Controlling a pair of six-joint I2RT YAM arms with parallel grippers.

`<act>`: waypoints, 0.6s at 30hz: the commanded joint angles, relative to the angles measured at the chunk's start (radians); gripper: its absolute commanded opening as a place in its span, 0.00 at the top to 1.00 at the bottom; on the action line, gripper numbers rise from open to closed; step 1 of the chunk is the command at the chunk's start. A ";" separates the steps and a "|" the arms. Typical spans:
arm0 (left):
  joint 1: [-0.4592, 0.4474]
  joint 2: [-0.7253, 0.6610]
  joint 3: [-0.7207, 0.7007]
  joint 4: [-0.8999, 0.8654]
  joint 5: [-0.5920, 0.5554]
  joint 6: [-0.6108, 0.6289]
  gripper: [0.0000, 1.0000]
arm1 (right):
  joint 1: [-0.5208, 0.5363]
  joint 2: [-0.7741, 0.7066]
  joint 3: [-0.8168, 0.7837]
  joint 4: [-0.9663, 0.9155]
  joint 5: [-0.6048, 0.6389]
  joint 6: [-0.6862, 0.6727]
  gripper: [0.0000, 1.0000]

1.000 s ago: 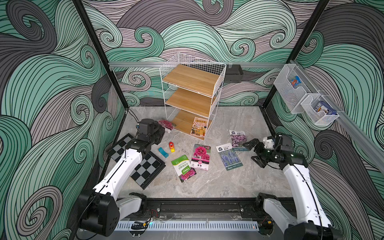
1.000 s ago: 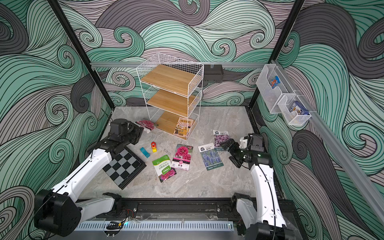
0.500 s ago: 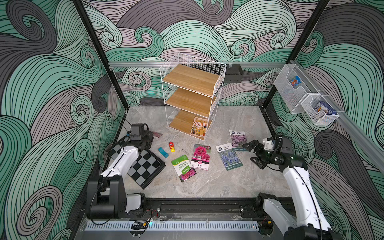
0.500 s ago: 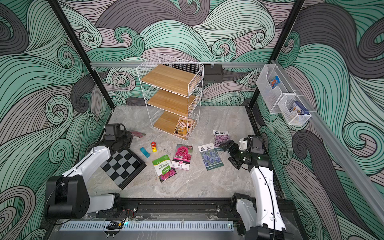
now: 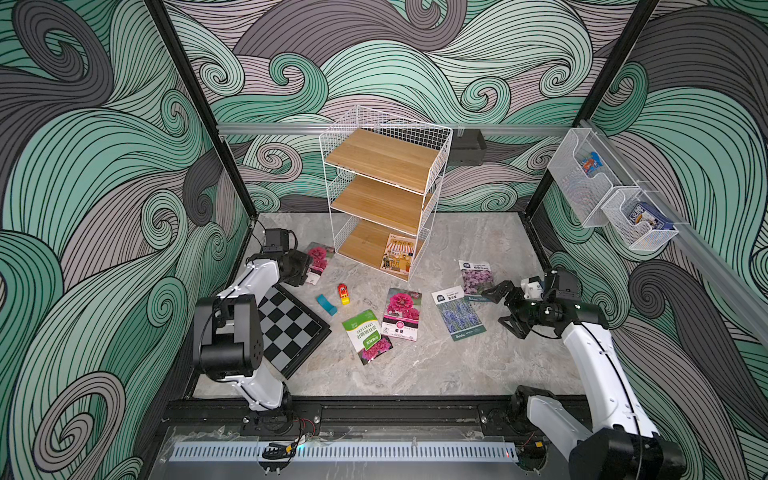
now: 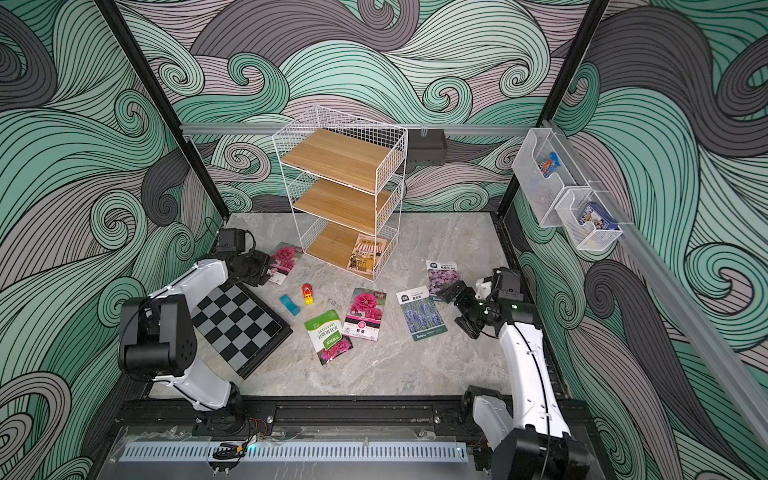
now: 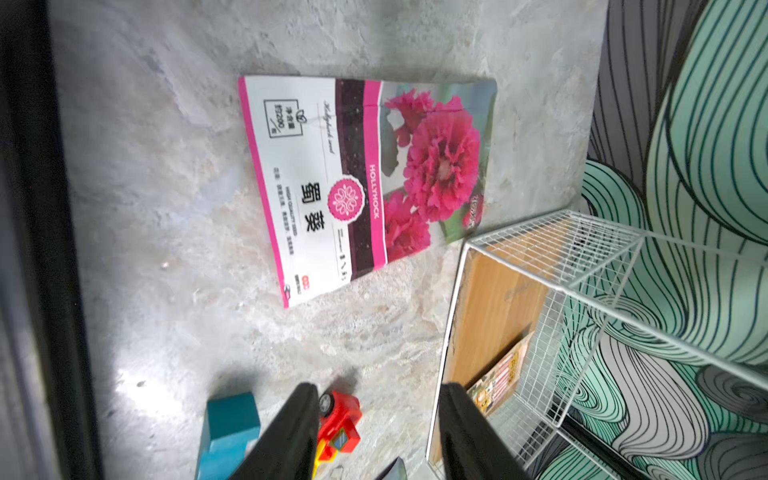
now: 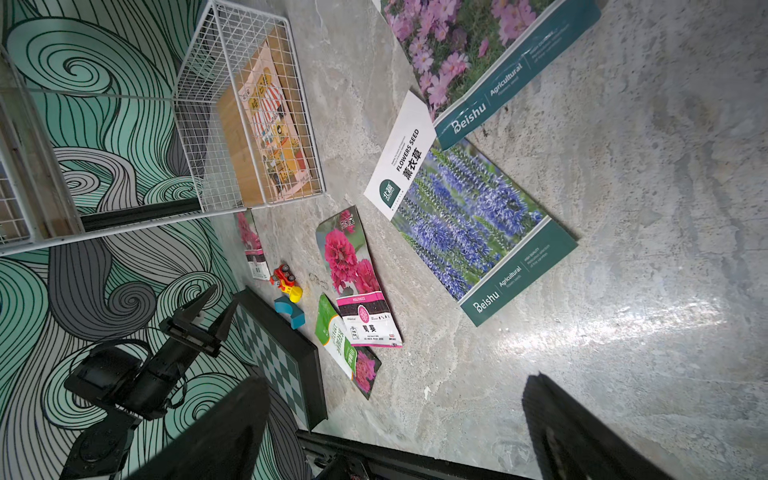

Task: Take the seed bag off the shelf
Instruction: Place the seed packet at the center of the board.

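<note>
Six flat packets are counted in both top views. One, the shop-front packet [image 5: 397, 255], is seen lying on the lowest of the three wooden boards of the shelf [image 5: 382, 160], against its front wire. The other five are laid flat on the table [image 5: 457, 365]: two hollyhock packets, one green, one lavender and one cosmos.

The first hollyhock packet [image 7: 365, 183] is found off the shelf, on the table just beside the shelf's corner on the left arm's side. It lies just ahead of the left gripper [image 7: 376, 392], whose jaws are parted moderately with nothing between them.

The second hollyhock packet [image 5: 401, 313] is laid over an edge of the green packet [image 5: 366, 337]. A corner of the lavender packet [image 5: 458, 316] is overlapped with the cosmos packet [image 5: 476, 276]. The right gripper [image 5: 494, 307] is poised near these two, its jaws spread wide and nothing gripped.

Two small toys, a red toy car [image 5: 343, 293] and a teal block [image 5: 326, 304], are placed between the first hollyhock packet and the green packet. One chessboard [image 5: 286, 328] is set beneath the left arm. Two bins are hung on the right-hand wall, both of mesh.
</note>
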 commanded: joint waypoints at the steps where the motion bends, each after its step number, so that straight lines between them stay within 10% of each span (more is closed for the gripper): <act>1: -0.034 -0.093 -0.013 -0.053 0.024 0.006 0.43 | 0.004 0.023 0.028 0.011 -0.005 -0.025 0.01; 18: -0.487 0.089 0.084 0.247 -0.084 -0.176 0.36 | 0.009 0.057 0.033 0.036 -0.005 -0.020 0.01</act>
